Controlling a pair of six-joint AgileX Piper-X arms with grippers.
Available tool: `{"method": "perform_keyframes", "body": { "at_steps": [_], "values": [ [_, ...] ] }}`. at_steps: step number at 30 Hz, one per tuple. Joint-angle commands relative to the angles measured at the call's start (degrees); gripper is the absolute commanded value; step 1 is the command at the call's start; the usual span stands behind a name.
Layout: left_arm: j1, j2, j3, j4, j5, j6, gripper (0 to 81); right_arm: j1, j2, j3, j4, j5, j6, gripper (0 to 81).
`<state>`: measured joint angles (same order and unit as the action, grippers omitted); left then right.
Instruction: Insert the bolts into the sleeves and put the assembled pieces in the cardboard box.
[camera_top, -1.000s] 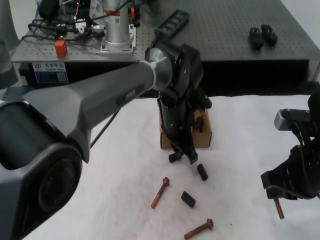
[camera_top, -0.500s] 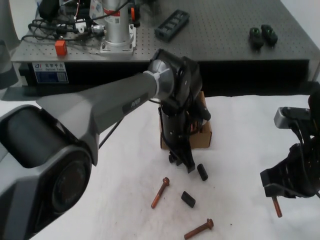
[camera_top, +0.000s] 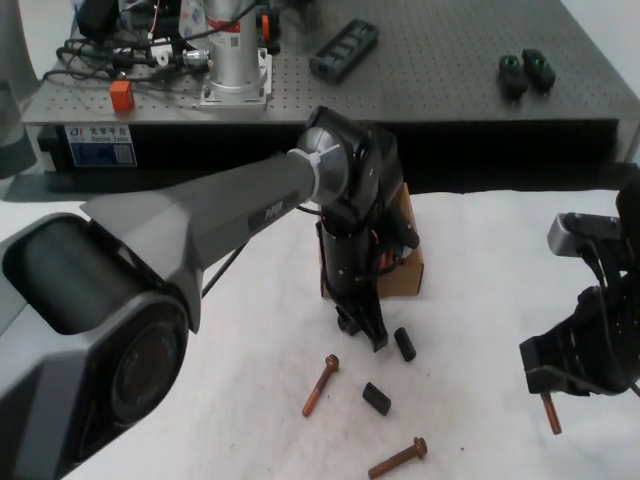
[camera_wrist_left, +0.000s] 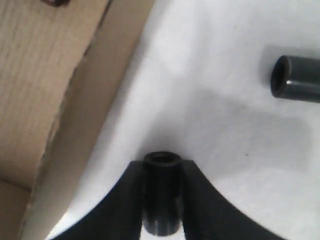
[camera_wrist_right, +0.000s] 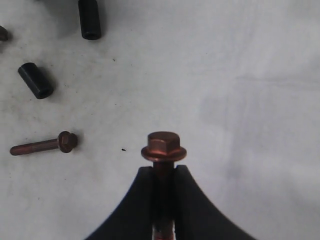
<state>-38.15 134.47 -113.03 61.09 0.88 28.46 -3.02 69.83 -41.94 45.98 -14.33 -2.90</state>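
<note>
Sleeve in the jaws first: the black sleeve (camera_wrist_left: 161, 200) is pinched in the left gripper (camera_wrist_left: 162, 169). The jaws are drawn in narrow against both its sides, and its open end pokes out past the fingertips. Beneath it is the white cloth (camera_wrist_left: 210, 115); whether the sleeve touches it, I cannot tell. Right alongside sits the cardboard box (camera_wrist_left: 45, 85), its wall close by the gripper. A second sleeve (camera_wrist_left: 295, 79) lies on its side on the cloth, apart from the held one.

Over to the right gripper (camera_wrist_right: 163, 172): narrow jaws again, clamped on the shank of a copper bolt (camera_wrist_right: 163, 146), with the hex head clear beyond the tips and cloth below.

Pulling back to the high view, the left gripper points down at the near side of the box, the second sleeve just beside it. Nearer the camera lies a third sleeve (camera_top: 376, 398), flat on the cloth between two loose bolts: the left loose bolt (camera_top: 320, 384) and the near loose bolt (camera_top: 397, 459), none of them touching.

The right gripper hangs well apart, out by the right edge, its bolt sticking out below it at a slight tilt. Behind the cloth runs a grey perforated bench (camera_top: 450, 70).
</note>
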Motion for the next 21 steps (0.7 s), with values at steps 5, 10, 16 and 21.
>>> {"method": "perform_keyframes", "body": {
  "at_steps": [5,10,16,21],
  "values": [
    [0.99,-6.28,-0.24,1.24,2.25,-8.31,0.7,-0.64,-2.02,-0.11,-7.03,-8.81,1.76,0.4],
    [2.95,-18.64,8.54,-5.04,10.99,-16.59,0.7,-0.81,-6.77,-0.11,-16.1,-13.98,6.94,0.4],
    [1.83,-38.51,36.39,-32.04,20.32,-26.62,0.7,0.68,-12.55,-0.11,-31.18,-21.34,20.71,0.4],
    [-0.26,-52.06,57.3,-58.89,35.47,-33.94,0.7,8.47,-14.57,-0.11,-45.62,-22.78,29.76,0.4]
  ]
}}
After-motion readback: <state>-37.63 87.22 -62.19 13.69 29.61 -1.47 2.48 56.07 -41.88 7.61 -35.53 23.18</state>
